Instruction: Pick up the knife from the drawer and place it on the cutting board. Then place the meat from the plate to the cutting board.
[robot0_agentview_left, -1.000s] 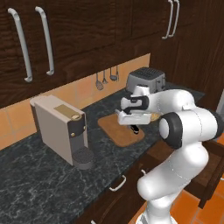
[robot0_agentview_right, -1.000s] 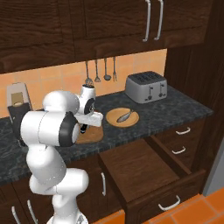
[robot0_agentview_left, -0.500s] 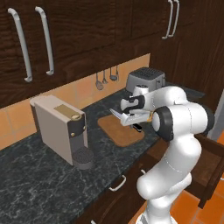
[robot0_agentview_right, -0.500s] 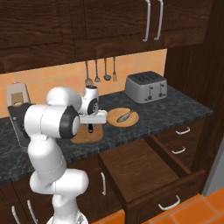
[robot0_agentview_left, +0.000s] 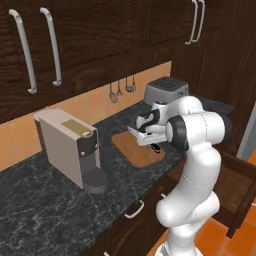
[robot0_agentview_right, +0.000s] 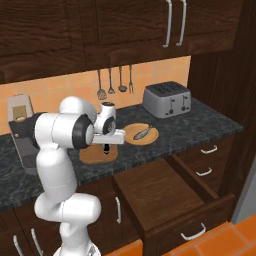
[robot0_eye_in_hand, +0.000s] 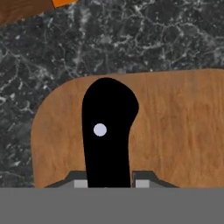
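Left base view: the gripper (robot0_agentview_left: 156, 146) hangs just over the board (robot0_agentview_left: 136, 149), at the board's end nearest the toaster (robot0_agentview_left: 166, 91). A dark bit of the knife (robot0_agentview_left: 155, 147) shows under the hand, low over the wood; whether it touches the board I cannot tell. The coffee machine (robot0_agentview_left: 70, 147) stands well away from the board on the dark counter (robot0_agentview_left: 45, 207).

Right base view: the gripper (robot0_agentview_right: 106, 148) is above the board (robot0_agentview_right: 98, 155), with the knife (robot0_agentview_right: 106, 149) hanging down from it. Just beside the board lies the plate (robot0_agentview_right: 140, 134) with the fish (robot0_agentview_right: 142, 132) on it. Below the counter, on the plate's side of the board, the drawer (robot0_agentview_right: 165, 196) stands pulled out.

Hand view: the fingers (robot0_eye_in_hand: 141, 181) are closed tight on the knife (robot0_eye_in_hand: 106, 131), whose black handle with a pale rivet rises between them. Behind it lies the board (robot0_eye_in_hand: 175, 127), its rounded corner set against the counter (robot0_eye_in_hand: 131, 35).
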